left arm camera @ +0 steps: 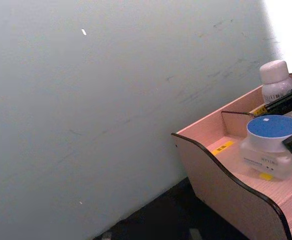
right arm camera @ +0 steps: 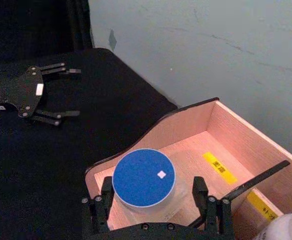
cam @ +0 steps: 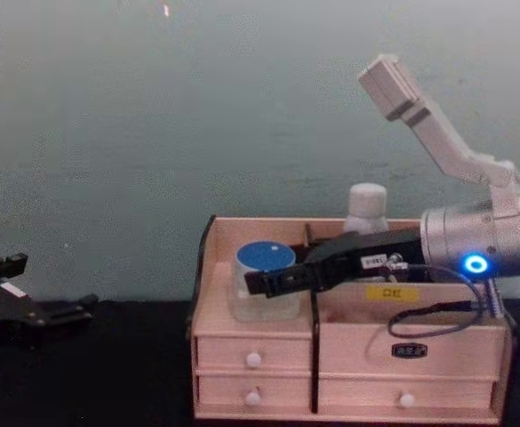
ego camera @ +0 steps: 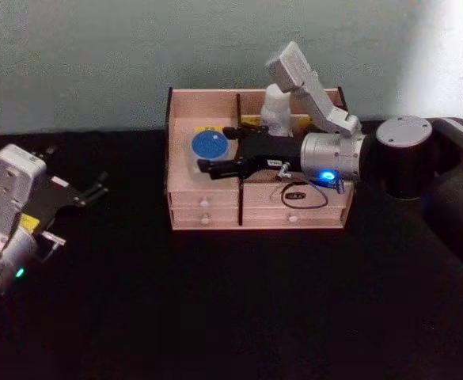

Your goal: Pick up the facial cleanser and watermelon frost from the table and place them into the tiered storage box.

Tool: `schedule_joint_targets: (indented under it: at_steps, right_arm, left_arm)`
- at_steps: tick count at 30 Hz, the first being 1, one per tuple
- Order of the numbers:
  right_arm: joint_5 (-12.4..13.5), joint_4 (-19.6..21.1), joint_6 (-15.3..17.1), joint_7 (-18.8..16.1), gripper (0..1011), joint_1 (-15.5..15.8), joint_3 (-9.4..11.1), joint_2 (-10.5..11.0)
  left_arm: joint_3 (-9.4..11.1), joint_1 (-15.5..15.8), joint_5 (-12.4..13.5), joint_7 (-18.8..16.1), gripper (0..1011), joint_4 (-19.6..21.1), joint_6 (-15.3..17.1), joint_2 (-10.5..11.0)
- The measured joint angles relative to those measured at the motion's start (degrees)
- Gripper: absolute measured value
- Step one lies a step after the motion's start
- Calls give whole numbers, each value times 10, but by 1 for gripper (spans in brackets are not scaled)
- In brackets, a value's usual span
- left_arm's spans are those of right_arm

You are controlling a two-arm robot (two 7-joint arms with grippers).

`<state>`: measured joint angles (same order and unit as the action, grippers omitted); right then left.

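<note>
The tiered storage box (ego camera: pixel 207 198) stands at the back of the black table. A clear jar with a blue lid (ego camera: pixel 210 145) rests in its left top compartment (right arm camera: pixel 150 130). My right gripper (ego camera: pixel 213 149) reaches in from the right with a finger (right arm camera: pixel 200 192) on each side of the jar (right arm camera: pixel 144 177), open around it. A white bottle (ego camera: pixel 276 107) stands upright in the back right compartment, behind my right arm. I cannot tell which item is the cleanser and which the frost. My left gripper (ego camera: pixel 96 188) hovers open, holding nothing, over the table far to the left.
A dark joint of my right arm, with a grey top (ego camera: pixel 404 154), shows just right of the box. A pale wall (left arm camera: pixel 111 100) rises directly behind it. Bare black tabletop (ego camera: pixel 231 309) spreads in front of the box and between it and my left gripper (right arm camera: pixel 68 92).
</note>
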<state>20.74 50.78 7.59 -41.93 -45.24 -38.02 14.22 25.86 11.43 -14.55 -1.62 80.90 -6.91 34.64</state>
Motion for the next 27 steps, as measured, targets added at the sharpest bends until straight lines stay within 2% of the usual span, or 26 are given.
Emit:
schedule_joint_targets:
  at_steps: [16,23,26,27]
  right_arm:
    - [9,30,-12,12,1002,12,25,7]
    - [16,75,-11,12,1002,30,30,26]
    - [23,115,-8,10,1002,47,33,46]
    - [23,115,-8,10,1002,47,33,46]
  left_arm:
    - [0,0,0,0,1001,0,0,0]
    - [0,0,0,0,1001,0,0,0]
    - [0,0,0,0,1001,0,0,0]
    - [0,0,0,0,1001,0,0,0]
